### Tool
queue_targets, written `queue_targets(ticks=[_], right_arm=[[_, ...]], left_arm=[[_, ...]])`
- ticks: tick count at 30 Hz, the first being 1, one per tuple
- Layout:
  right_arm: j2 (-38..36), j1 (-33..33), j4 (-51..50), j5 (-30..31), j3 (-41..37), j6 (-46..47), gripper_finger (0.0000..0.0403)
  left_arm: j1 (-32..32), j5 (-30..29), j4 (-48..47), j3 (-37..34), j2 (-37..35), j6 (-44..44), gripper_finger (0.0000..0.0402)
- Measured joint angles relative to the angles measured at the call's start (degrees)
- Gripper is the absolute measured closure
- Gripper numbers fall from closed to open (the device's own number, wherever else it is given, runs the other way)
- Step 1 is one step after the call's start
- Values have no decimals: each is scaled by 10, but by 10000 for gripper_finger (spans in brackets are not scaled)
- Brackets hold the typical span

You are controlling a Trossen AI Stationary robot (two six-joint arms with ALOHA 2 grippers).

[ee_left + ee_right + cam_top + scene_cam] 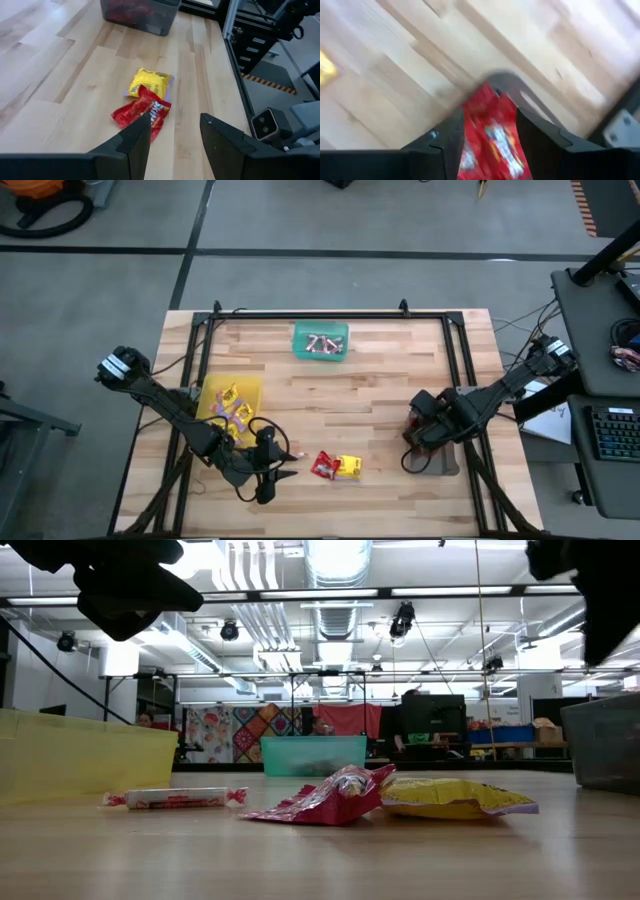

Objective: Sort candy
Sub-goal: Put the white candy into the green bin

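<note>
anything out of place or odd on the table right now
Three candies lie loose on the bare wood, outside any tray: a red packet overlapping a yellow packet, and a small twisted roll nearby. The right pincer is open over the grey tray, which holds red packets.

Right wrist view: gripper over grey tray.
The right gripper (487, 137) has its fingers parted; red candy packets (492, 132) lie between them in the grey tray (506, 80) on the wooden table (395, 85).

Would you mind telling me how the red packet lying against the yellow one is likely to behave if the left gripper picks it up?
The red packet looks crinkled and thin, so probably floppy and light. Its glossy wrapper may slip. It overlaps the yellow packet, which might shift too.
</note>
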Motion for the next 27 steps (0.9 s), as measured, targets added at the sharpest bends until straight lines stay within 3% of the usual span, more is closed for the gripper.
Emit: queue_targets(ticks=[6,12,17,23,27], right_arm=[[0,0,87,96,18,-83,221],[0,0,218,188,3,-196,220],[0,0,329,269,-26,-264,220],[1,0,452,273,-52,-333,220],[2,0,482,273,-56,-347,220]], left_arm=[[0,-44,4,0,0,-4,245],[0,-45,-6,0,6,-4,219],[2,-45,-5,0,50,14,195],[2,-43,-5,0,111,6,203],[9,-30,-8,0,142,4,221]])
